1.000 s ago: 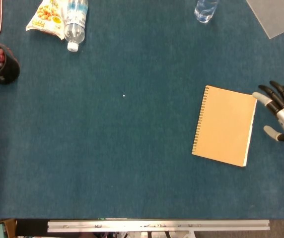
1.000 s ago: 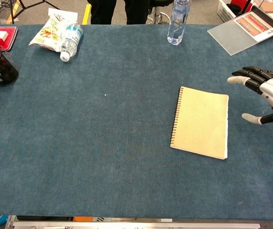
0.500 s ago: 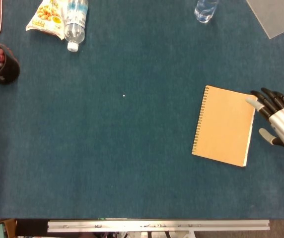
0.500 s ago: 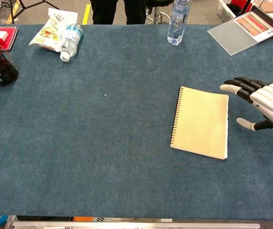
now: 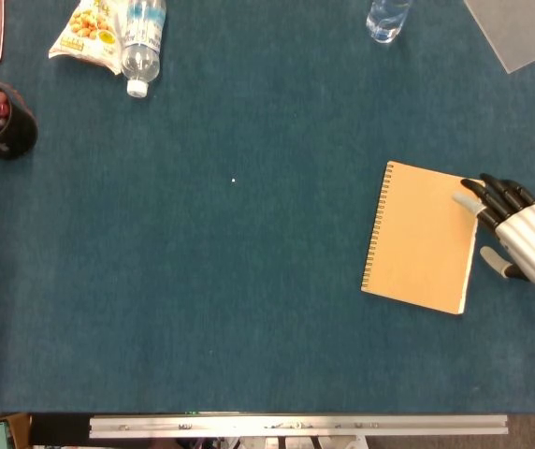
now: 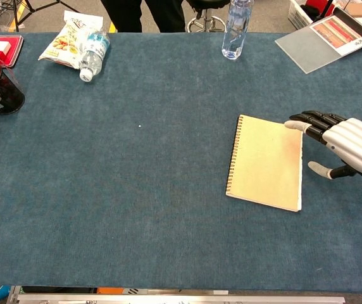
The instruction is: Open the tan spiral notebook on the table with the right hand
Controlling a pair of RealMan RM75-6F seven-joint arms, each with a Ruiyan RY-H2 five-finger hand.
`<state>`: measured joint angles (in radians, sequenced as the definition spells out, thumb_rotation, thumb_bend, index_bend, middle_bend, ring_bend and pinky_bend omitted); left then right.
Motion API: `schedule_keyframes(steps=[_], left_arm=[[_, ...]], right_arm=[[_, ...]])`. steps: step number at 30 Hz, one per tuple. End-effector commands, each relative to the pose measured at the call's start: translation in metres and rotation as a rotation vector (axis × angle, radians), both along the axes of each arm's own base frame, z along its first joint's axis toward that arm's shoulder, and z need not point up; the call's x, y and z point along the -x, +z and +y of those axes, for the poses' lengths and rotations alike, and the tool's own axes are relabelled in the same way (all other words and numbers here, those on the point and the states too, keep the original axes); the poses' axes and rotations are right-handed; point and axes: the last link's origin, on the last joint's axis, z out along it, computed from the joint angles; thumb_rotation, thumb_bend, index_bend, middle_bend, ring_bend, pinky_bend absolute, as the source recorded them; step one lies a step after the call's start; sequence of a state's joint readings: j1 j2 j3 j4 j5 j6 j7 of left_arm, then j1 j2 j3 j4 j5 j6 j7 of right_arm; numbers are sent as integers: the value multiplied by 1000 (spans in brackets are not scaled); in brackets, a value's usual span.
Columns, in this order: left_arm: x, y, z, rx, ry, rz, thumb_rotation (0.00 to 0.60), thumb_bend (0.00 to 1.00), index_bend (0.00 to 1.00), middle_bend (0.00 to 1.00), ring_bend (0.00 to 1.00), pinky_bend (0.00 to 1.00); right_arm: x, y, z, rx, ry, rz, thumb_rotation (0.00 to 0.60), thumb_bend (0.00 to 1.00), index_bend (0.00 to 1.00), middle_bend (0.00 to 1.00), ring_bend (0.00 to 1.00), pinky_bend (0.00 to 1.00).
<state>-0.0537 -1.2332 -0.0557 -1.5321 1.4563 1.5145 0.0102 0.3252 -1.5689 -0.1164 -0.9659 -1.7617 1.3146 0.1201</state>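
1. The notebook (image 5: 422, 238) (image 6: 266, 162) is lying closed on the table's (image 5: 230, 281) right side, unmoved.
2. The right hand (image 5: 518, 236) (image 6: 340, 143) is advancing leftward; its spread, empty fingers (image 5: 467, 198) are now overlapping the notebook's far right corner.
3. The left hand is out of view except for a fingertip at the head view's left edge.

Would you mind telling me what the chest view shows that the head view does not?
Only the chest view shows the floor beyond the table, a person's legs there, and the printed sheet on the grey board. Only the head view shows the metal rail whole. Both show the closed tan notebook, the right hand at its edge, bottles and snack bag.
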Motion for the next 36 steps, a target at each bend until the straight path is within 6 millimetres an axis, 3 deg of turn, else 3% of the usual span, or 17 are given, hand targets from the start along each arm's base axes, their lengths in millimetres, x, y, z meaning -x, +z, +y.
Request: schedule_keyframes(steps=[1, 36], left_arm=[[0, 0, 0, 0, 0, 0, 600, 257, 328, 228, 267, 463], [2, 2, -1, -4, 8, -3, 600, 257, 328, 228, 266, 463]], right_arm=[[0, -2, 1, -5, -1, 2, 600, 327, 118, 80, 11, 159], [5, -20, 4, -57, -12, 24, 600, 345, 106, 65, 0, 134]])
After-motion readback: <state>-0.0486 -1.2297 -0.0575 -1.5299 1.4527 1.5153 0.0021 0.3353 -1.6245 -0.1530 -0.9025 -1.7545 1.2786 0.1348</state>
